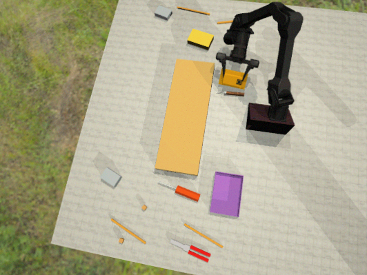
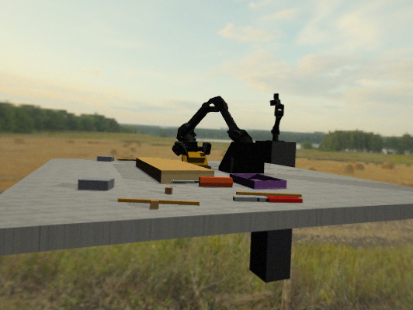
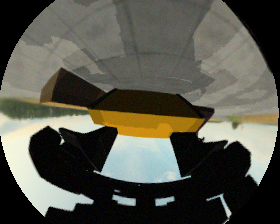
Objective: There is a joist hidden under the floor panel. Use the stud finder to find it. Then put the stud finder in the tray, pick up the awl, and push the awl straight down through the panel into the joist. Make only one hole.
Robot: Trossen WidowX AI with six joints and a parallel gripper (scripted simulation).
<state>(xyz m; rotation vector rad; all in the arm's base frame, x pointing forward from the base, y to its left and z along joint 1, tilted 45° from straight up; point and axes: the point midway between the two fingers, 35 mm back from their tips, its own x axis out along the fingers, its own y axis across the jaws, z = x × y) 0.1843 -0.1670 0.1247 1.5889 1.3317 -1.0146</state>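
Observation:
The orange stud finder [image 1: 230, 80] [image 2: 195, 160] [image 3: 150, 123] has a small dark square on its top. My gripper [image 1: 234, 79] [image 3: 144, 125] is shut on it, one finger at each end, low over the table beside the panel's far end. The gap under it is hard to judge. The tan floor panel [image 1: 184, 119] [image 2: 171, 166] lies flat; no hole shows, and the joist is hidden. A brown-handled tool [image 1: 234, 93], which looks like the awl, lies just beside the stud finder. The purple tray [image 1: 226, 195] [image 2: 258, 185] is empty.
An orange-red-handled screwdriver [image 1: 187, 193] [image 2: 216, 182] lies between panel and tray. Red-handled pliers [image 1: 199, 253], orange sticks [image 1: 203, 236] and small cubes [image 1: 144, 207] lie near the front. A yellow block [image 1: 201, 38] and grey blocks [image 1: 111, 177] [image 1: 163, 12] stand around the panel.

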